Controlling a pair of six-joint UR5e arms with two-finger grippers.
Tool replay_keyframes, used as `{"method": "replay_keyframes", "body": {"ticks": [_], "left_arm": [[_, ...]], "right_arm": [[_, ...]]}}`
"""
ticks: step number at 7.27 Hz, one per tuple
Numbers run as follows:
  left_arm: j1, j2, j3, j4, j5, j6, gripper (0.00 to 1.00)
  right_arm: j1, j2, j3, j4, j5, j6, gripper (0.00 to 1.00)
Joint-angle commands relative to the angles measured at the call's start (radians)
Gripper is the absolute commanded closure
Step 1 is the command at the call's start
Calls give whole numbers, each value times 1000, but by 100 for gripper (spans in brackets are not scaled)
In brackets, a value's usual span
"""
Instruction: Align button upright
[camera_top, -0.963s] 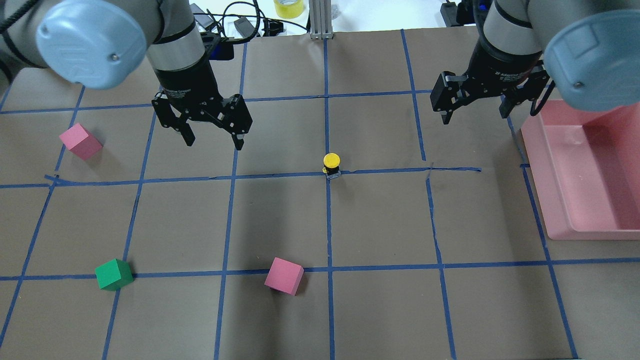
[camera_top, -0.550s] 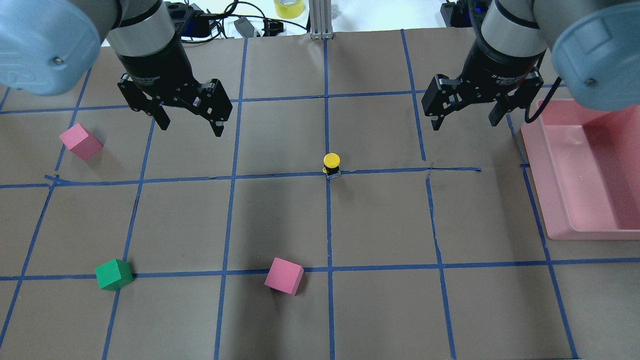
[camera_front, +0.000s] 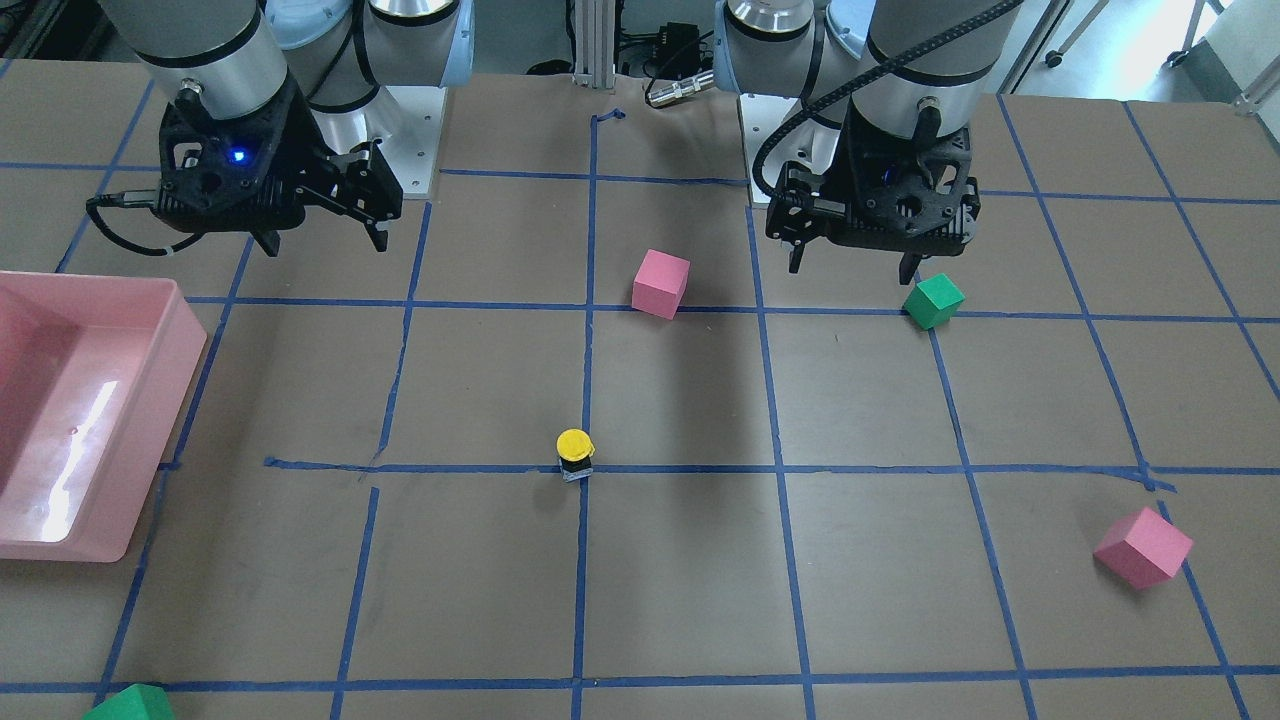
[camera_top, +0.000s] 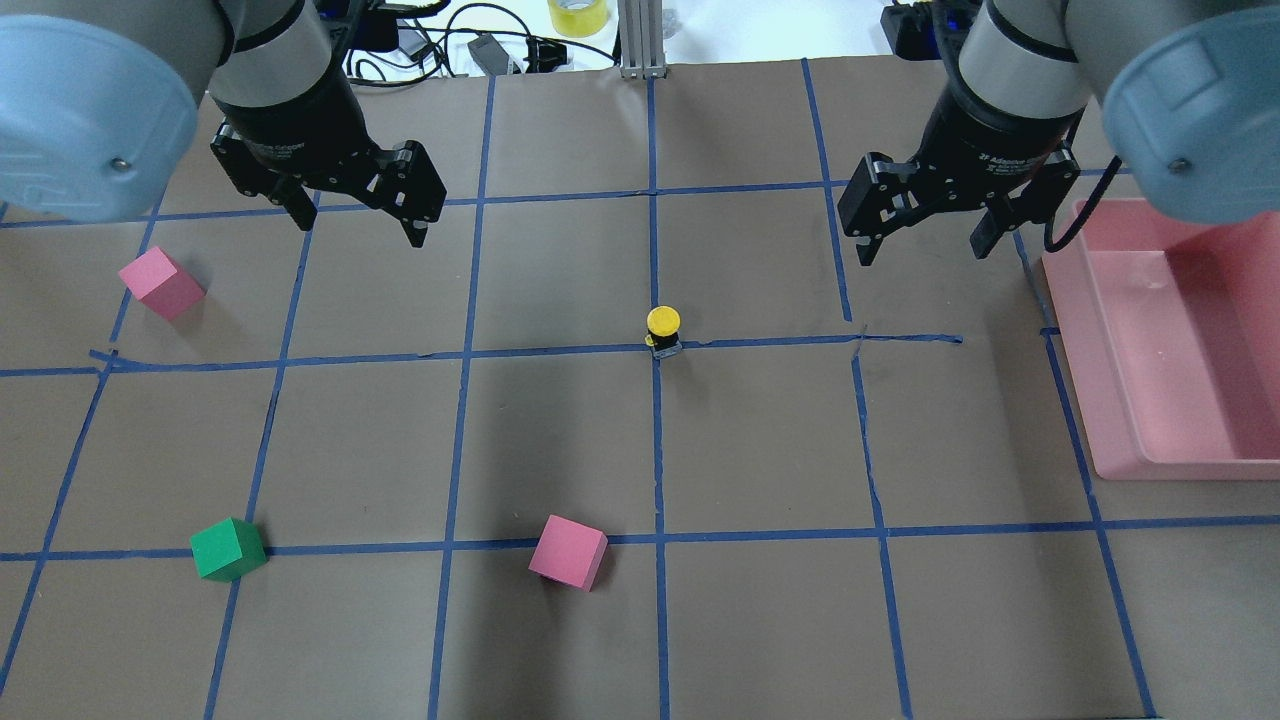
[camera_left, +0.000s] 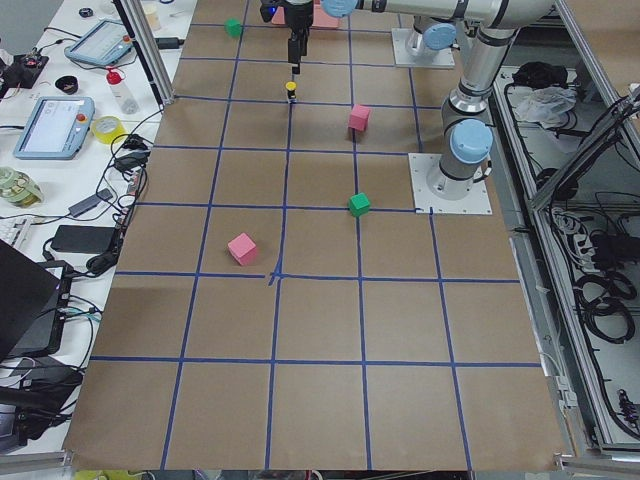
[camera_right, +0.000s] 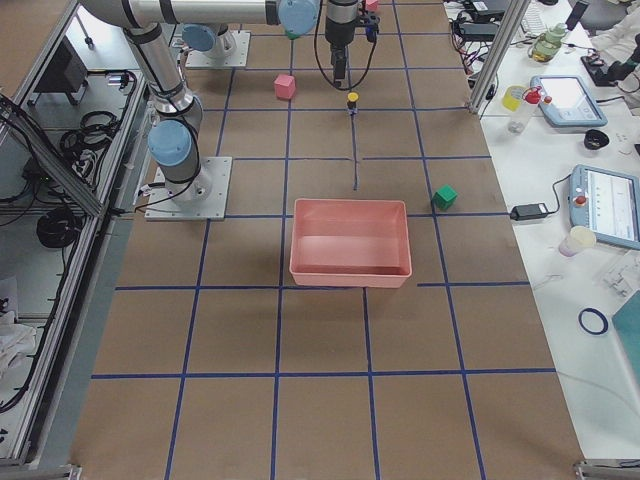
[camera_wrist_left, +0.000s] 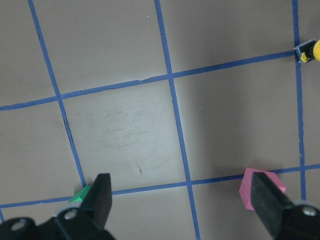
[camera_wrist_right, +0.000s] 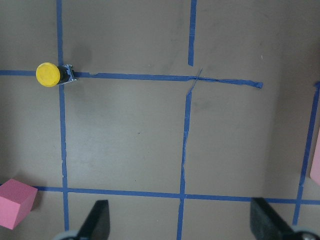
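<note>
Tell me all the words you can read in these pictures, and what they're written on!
"2F Adaptive Gripper": white print on the black body of the right hand; the last word is fuzzy.
Left hand: similar white print, too blurred to read.
Tablet on the side desk: screen too small to read.
Button: no writing shows.

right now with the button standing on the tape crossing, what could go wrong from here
The button stands free on a narrow base under a wider yellow cap, so a light knock could tip it. It sits on a crossing of blue tape lines, which may give uneven footing. The left claw and right claw hang open on either side; a low sweep across the middle could catch it.
</note>
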Motion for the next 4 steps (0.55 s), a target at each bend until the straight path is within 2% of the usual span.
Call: {"method": "replay_keyframes", "body": {"ticks": [1,2,4], "left_arm": [[-3,10,-63,173,-10,-17,0],[-1,11,-51,165,-71,-21,0],[5,31,-45,93,-75,-20,0]], "right_arm": [[0,0,1,0,-2,0,0],[0,0,2,1,0,0,0],[0,0,2,1,-2,2,0]]}}
